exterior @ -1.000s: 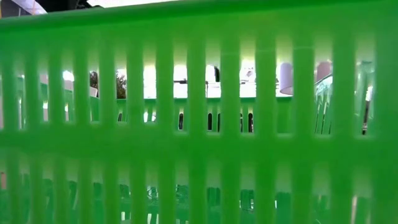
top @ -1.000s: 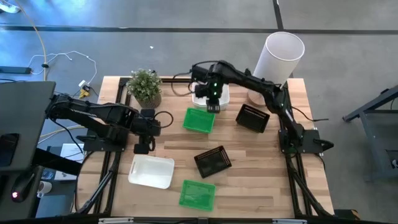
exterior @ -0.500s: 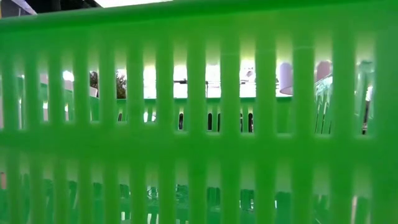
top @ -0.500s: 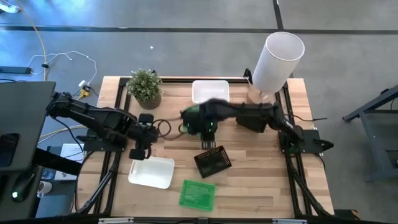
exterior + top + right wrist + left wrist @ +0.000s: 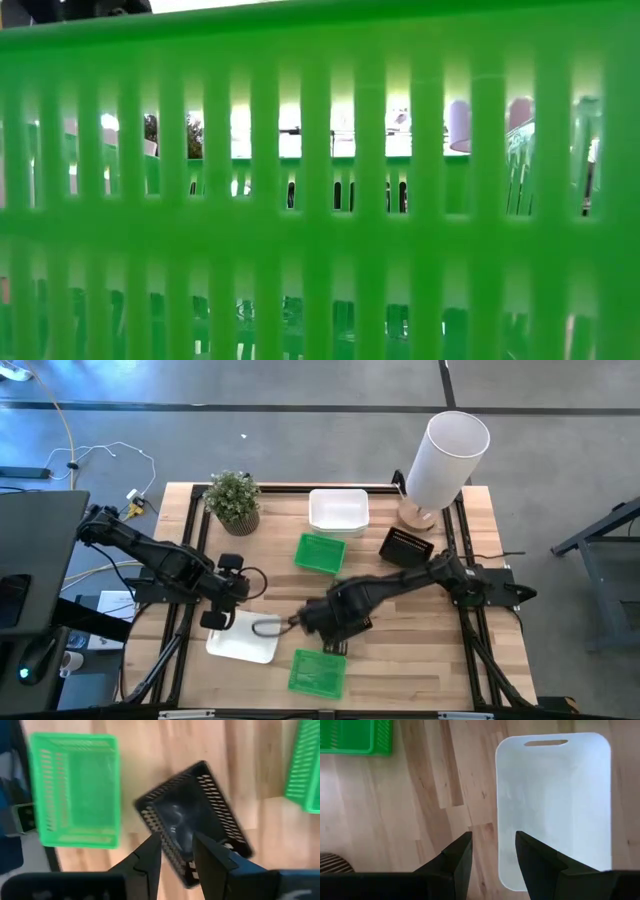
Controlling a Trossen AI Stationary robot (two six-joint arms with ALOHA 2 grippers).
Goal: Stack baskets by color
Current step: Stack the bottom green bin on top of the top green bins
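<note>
My right gripper [image 5: 320, 622] [image 5: 177, 852] hangs open above a black basket [image 5: 195, 817] that rests flat on the table's near middle, touching nothing. My left gripper [image 5: 214, 619] [image 5: 493, 854] hangs open over the left edge of a white basket [image 5: 246, 638] [image 5: 555, 805] at the near left. Green baskets lie at the centre [image 5: 320, 552] and the near edge [image 5: 317, 672] [image 5: 75, 790]. A second white basket [image 5: 338, 510] sits at the far middle. Another black basket [image 5: 405, 546] lies to the right. The near green basket's mesh wall [image 5: 320, 200] fills the low view.
A potted plant [image 5: 233, 500] stands at the far left of the table. A tall white cylinder [image 5: 447, 452] stands at the far right corner. Bare wood lies along the table's right side [image 5: 420, 650].
My right gripper has swung from the far white basket toward the table's near edge, past the centre green basket, to above the black basket, rolling as it went. My left gripper has drifted toward the near edge, over the white basket's edge. No basket has moved.
</note>
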